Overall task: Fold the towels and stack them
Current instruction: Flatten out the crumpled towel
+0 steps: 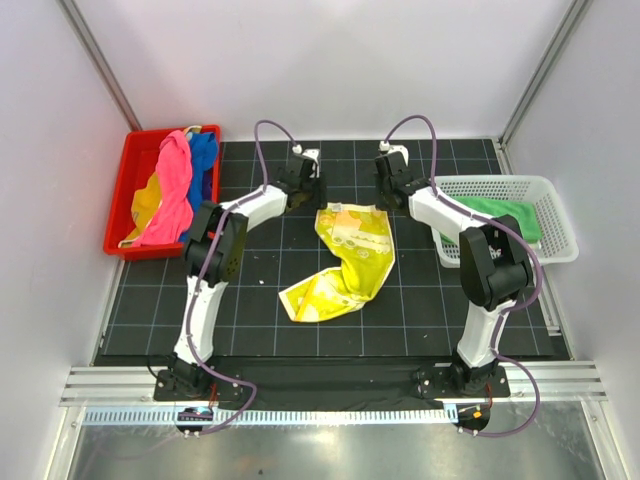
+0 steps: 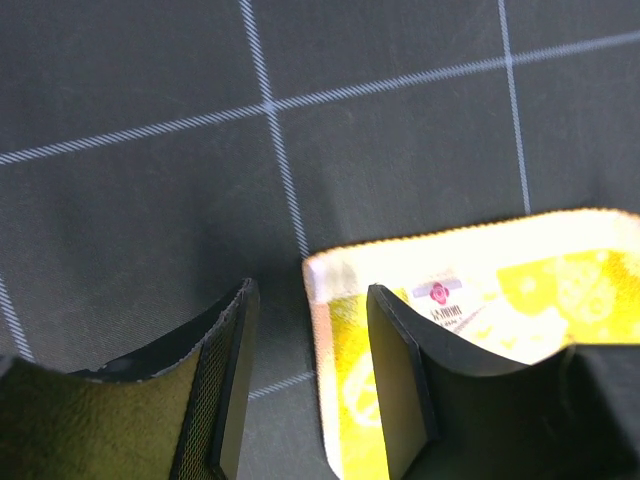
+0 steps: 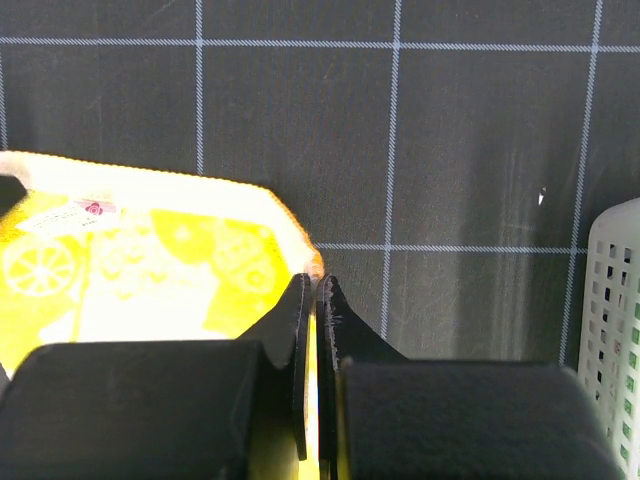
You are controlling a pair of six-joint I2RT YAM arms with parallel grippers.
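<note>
A yellow towel [image 1: 345,262] with a printed pattern lies crumpled in the middle of the black grid mat, its far edge spread out. My left gripper [image 1: 312,190] stands open at the towel's far left corner. In the left wrist view that corner [image 2: 520,290] lies between the spread fingers of the left gripper [image 2: 310,300], with one finger over the cloth. My right gripper [image 1: 385,195] is shut on the far right corner. In the right wrist view the yellow cloth [image 3: 150,270] is pinched between the closed fingertips of the right gripper [image 3: 312,285].
A red bin [image 1: 125,195] at the back left holds a pink towel [image 1: 175,190], a blue towel [image 1: 205,160] and a yellow one [image 1: 148,200]. At the right, a white mesh basket [image 1: 555,215] holds a green towel [image 1: 500,215]; the basket wall [image 3: 615,320] is close to the right gripper.
</note>
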